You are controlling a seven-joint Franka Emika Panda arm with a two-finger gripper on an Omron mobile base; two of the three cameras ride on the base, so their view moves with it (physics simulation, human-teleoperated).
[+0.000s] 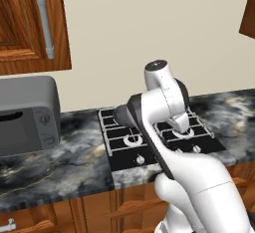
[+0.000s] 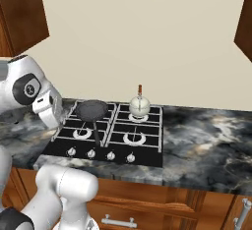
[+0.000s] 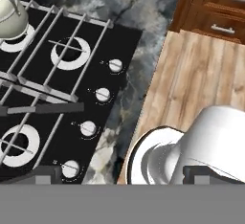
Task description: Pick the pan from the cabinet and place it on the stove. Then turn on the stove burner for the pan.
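The dark pan (image 2: 92, 110) sits on the stove's (image 2: 147, 148) rear left burner. Its thin handle (image 3: 43, 108) points toward the knob row. In the left base view the pan (image 1: 122, 113) peeks out from behind my arm. My gripper (image 3: 122, 174) hangs above the stove's front edge, wide open, with nothing between its fingers. Its left fingertip (image 3: 45, 173) is close to the nearest silver knob (image 3: 71, 168), and three more knobs run away from it along the stove's front. The cabinet (image 1: 30, 23) hangs at the upper left with its door shut.
A small white kettle (image 2: 139, 106) stands on the rear right burner. A grey microwave (image 1: 27, 115) sits on the marble counter (image 2: 206, 130) left of the stove. Wooden drawers (image 3: 215, 12) and plank floor lie below the counter's edge.
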